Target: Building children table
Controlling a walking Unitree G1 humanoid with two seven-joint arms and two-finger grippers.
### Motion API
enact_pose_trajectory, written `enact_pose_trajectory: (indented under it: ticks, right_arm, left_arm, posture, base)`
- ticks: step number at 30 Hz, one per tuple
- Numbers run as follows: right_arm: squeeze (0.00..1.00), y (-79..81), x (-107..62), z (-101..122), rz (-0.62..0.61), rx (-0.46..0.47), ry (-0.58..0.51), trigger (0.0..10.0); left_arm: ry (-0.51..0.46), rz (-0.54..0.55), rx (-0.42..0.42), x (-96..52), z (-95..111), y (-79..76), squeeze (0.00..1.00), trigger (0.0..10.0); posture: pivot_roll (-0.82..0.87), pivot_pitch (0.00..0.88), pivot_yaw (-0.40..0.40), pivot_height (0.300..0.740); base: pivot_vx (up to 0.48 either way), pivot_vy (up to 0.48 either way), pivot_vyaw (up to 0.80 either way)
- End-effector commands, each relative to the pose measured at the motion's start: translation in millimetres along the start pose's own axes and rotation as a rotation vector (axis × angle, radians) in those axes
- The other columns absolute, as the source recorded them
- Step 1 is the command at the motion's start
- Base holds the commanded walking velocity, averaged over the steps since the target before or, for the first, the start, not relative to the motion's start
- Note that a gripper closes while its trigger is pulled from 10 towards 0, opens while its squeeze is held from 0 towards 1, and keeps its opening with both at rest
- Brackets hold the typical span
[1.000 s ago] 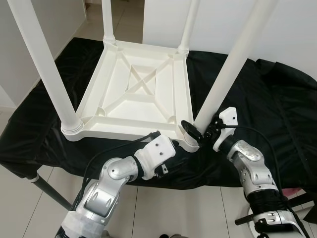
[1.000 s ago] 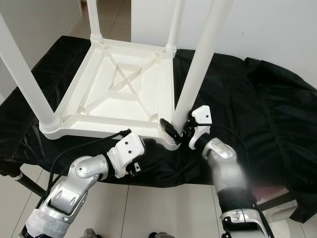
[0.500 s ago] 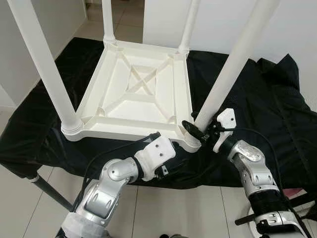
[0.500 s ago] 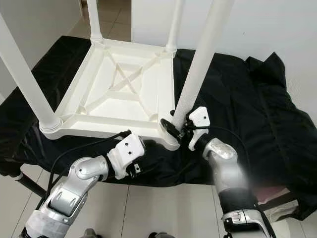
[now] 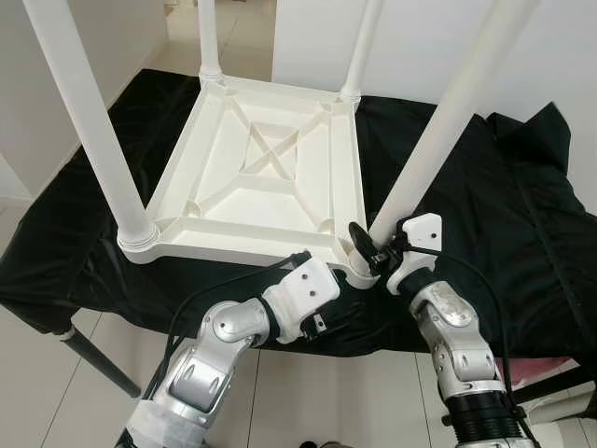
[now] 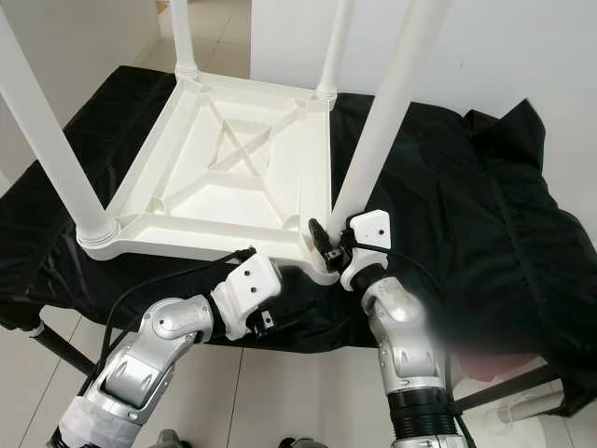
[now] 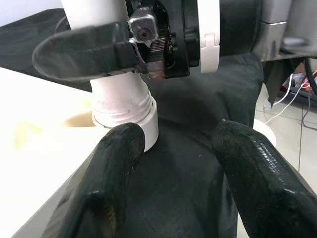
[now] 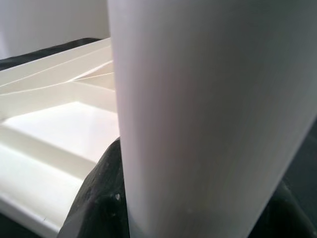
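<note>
A white tabletop [image 5: 261,177] lies upside down on a black cloth [image 5: 485,205], 4 legs up. The right gripper [image 5: 366,252], which was already low on the near-right leg [image 5: 424,159] 1 second ago, still clamps its base, likely seating it. The left gripper [image 7: 173,148] waits below that corner, fingers spread wide, empty
</note>
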State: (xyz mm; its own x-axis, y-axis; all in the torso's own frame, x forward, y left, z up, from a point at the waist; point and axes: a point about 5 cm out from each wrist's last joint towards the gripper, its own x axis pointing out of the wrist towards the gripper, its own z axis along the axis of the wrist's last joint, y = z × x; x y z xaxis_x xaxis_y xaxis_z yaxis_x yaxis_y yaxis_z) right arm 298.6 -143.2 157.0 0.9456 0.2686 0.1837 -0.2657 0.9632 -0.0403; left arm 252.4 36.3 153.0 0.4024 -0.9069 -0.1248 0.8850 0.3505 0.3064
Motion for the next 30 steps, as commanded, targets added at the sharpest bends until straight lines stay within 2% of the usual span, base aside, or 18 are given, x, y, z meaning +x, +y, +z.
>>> enact_pose_trajectory:
  ticks: [1,3,5,6,8,9,10,12,14,16,18,19,20,21,22,26,30]
  right_arm:
    - [0.0,-6.7,-6.1,-7.7,-0.082,-0.008,0.043,10.0]
    - [0.0,1.4,-8.0,-12.9,-0.222,0.028,0.063,10.0]
    - [0.0,3.4,-8.6,-14.6,-0.266,0.043,0.073,10.0]
    - [0.0,7.0,-9.3,-18.5,-0.374,0.087,0.089,10.0]
    - [0.0,8.4,-9.5,-19.6,-0.402,0.106,0.094,10.0]
    - [0.0,8.4,-9.5,-19.6,-0.402,0.106,0.094,10.0]
    - [0.0,13.3,-8.0,-21.4,-0.404,0.162,0.105,10.0]
    - [0.0,20.2,-4.7,-20.0,-0.352,0.21,0.104,10.0]
    - [0.0,21.0,-3.9,-18.8,-0.342,0.215,0.102,10.0]
    - [0.0,17.8,-3.9,-14.6,-0.322,0.152,0.08,10.0]
    - [0.0,16.7,-3.8,-13.5,-0.315,0.138,0.072,10.0]
    - [0.96,14.9,-3.7,-13.2,-0.301,0.141,0.066,10.0]
    - [0.96,14.9,-3.7,-13.2,-0.301,0.141,0.066,10.0]
    - [1.0,9.4,-3.3,-11.7,-0.282,0.135,0.049,10.0]
    - [1.0,9.4,-3.3,-11.7,-0.282,0.135,0.049,10.0]
    - [1.0,-8.2,-1.2,-4.2,-0.273,0.106,0.011,10.0]
    - [1.0,-15.0,-0.7,-1.5,-0.265,0.067,0.003,10.0]
  left_arm:
    - [-0.004,0.103,0.01,1.0,0.7,4.8,0.0,10.0]
    - [-0.001,0.107,0.011,-0.1,-0.1,4.3,0.0,10.0]
    - [0.0,0.107,0.012,-0.4,-0.5,4.4,0.0,10.0]
    - [0.003,0.116,0.013,-1.5,-0.8,5.9,0.0,10.0]
    - [0.003,0.121,0.012,-1.9,-0.8,6.4,0.0,10.0]
    - [0.003,0.121,0.012,-1.9,-0.8,6.4,0.0,10.0]
    - [0.005,0.127,0.013,-2.2,-1.2,7.2,0.0,10.0]
    - [0.004,0.144,0.011,-2.7,-1.2,9.5,0.0,10.0]
    - [0.003,0.151,0.01,-2.8,-1.0,10.5,0.0,10.0]
    - [0.003,0.166,0.01,-3.5,-1.1,13.5,0.0,10.0]
    - [0.006,0.169,0.01,-4.0,-1.5,15.4,0.0,10.0]
    - [0.005,0.181,0.002,-5.2,-1.7,18.9,0.0,10.0]
    - [0.005,0.181,0.002,-5.2,-1.7,18.9,0.0,10.0]
    - [0.01,0.209,-0.017,-8.1,-2.2,26.9,0.0,10.0]
    - [0.01,0.209,-0.017,-8.1,-2.2,26.9,0.0,10.0]
    - [0.005,0.264,-0.066,-13.8,1.2,41.3,0.0,10.0]
    - [0.012,0.293,-0.084,-17.0,1.3,48.6,0.0,10.0]
  posture:
    - [0.0,0.093,-0.113,0.74]
    - [0.01,0.093,-0.115,0.74]
    - [0.01,0.093,-0.115,0.74]
    - [0.01,0.092,-0.118,0.74]
    - [0.01,0.092,-0.117,0.74]
    - [0.01,0.092,-0.117,0.74]
    - [0.01,0.093,-0.116,0.74]
    - [0.01,0.093,-0.112,0.74]
    - [0.01,0.093,-0.112,0.74]
    - [0.01,0.094,-0.112,0.74]
    - [0.01,0.092,-0.111,0.74]
    - [0.01,0.092,-0.109,0.74]
    - [0.01,0.092,-0.109,0.74]
    - [0.0,0.093,-0.105,0.74]
    - [0.0,0.093,-0.105,0.74]
    - [-0.01,0.098,-0.09,0.74]
    - [0.0,0.1,-0.074,0.74]
  base:
    - [0.0,0.0,0.0]
    - [0.0,0.0,0.0]
    - [0.0,0.0,0.0]
    - [0.0,0.0,0.0]
    - [0.0,0.0,0.0]
    - [0.0,0.0,0.0]
    - [0.0,0.0,0.0]
    - [0.0,0.0,0.0]
    - [0.0,0.0,0.0]
    - [0.0,0.0,0.0]
    - [0.0,0.0,0.0]
    - [0.0,0.0,0.0]
    - [0.0,0.0,0.0]
    - [0.0,0.0,0.0]
    - [0.0,0.0,0.0]
    - [0.0,0.0,0.0]
    - [0.0,0.0,0.0]
